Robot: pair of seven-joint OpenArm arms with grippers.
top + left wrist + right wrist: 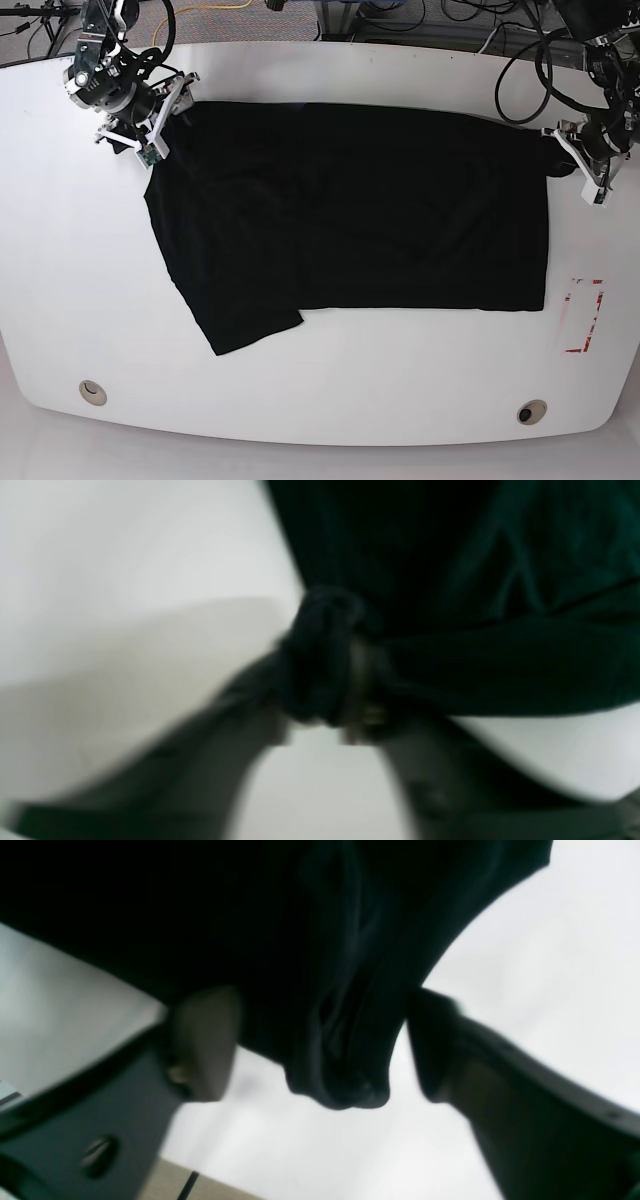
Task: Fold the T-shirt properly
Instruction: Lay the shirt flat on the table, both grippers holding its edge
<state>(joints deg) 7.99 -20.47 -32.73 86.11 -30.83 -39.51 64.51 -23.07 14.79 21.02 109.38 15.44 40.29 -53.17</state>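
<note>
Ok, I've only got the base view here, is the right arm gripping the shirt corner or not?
Observer: No. In the right wrist view the right fingers stand wide apart. A bunch of the shirt sits in the gap, with space on either side.
Operator: And the left arm?
Observer: In the left wrist view a bunched shirt corner sits between the left fingers, against one pad. It's too blurred to tell whether it's clamped.
</note>
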